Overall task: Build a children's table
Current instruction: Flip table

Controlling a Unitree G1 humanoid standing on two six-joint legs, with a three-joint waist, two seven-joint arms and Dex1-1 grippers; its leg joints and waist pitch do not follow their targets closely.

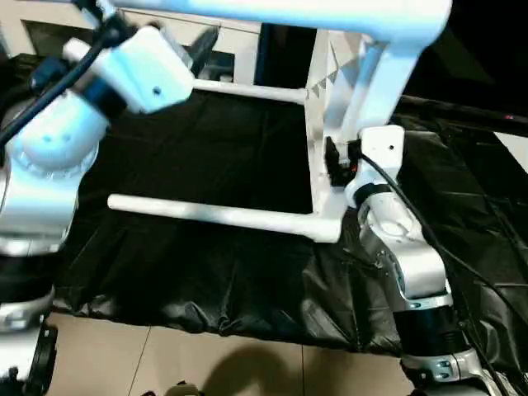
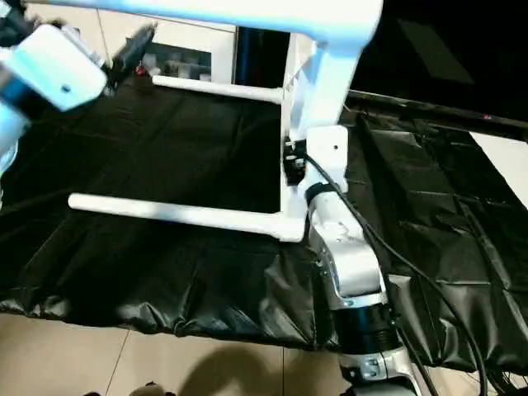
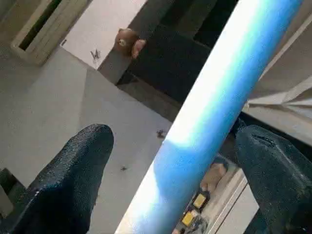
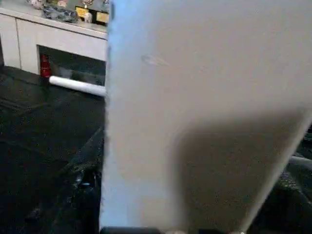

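The children's table lies on its side on black cloth. Its white tabletop [image 1: 318, 124] stands on edge, and the legs point to my left. One leg [image 1: 214, 216] lies low on the cloth, another [image 1: 247, 91] sits further back, and an upper leg [image 1: 289, 16] runs across the top. My left gripper [image 3: 180, 141] is open around that upper leg, with one black finger [image 3: 73, 170] on each side and gaps between them and the tube. My right gripper [image 1: 334, 161] is at the tabletop's near edge, and the white panel [image 4: 195, 97] is close in front of it.
Black crinkled cloth [image 1: 206, 272] covers the work area, with pale floor tiles [image 1: 165, 363] at its near edge. A white cabinet [image 4: 48, 39] with small items on top stands behind. A black cable [image 1: 412, 214] runs along my right forearm.
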